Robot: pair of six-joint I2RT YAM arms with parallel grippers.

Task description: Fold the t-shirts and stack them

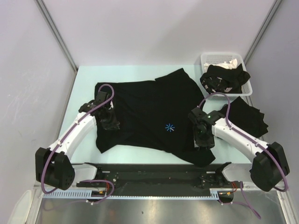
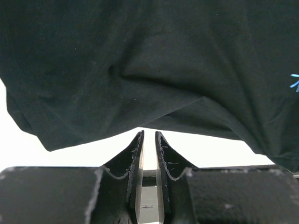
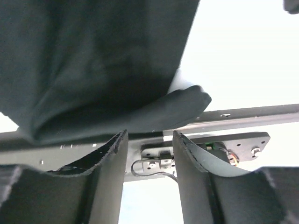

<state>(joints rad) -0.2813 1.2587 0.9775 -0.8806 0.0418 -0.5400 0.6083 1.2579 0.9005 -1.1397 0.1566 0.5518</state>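
A black t-shirt (image 1: pixel 149 112) with a light-blue starburst mark (image 1: pixel 169 127) lies spread on the table. My left gripper (image 1: pixel 110 122) sits at its left edge. In the left wrist view the jaws (image 2: pixel 149 134) stand almost together with only a thin gap, nothing between them, just short of the shirt's hem (image 2: pixel 140 60). My right gripper (image 1: pixel 204 140) is at the shirt's lower right corner. In the right wrist view it (image 3: pixel 149 134) is open and empty, with the shirt's corner (image 3: pixel 93 60) hanging just beyond the fingertips. More black shirts (image 1: pixel 224 77) lie in the basket, and another one (image 1: pixel 250 116) lies at the right.
The white slotted basket (image 1: pixel 205 58) stands at the back right. A black rail (image 1: pixel 154 175) runs along the table's near edge between the arm bases; it also shows in the right wrist view (image 3: pixel 243 112). Grey walls enclose the table.
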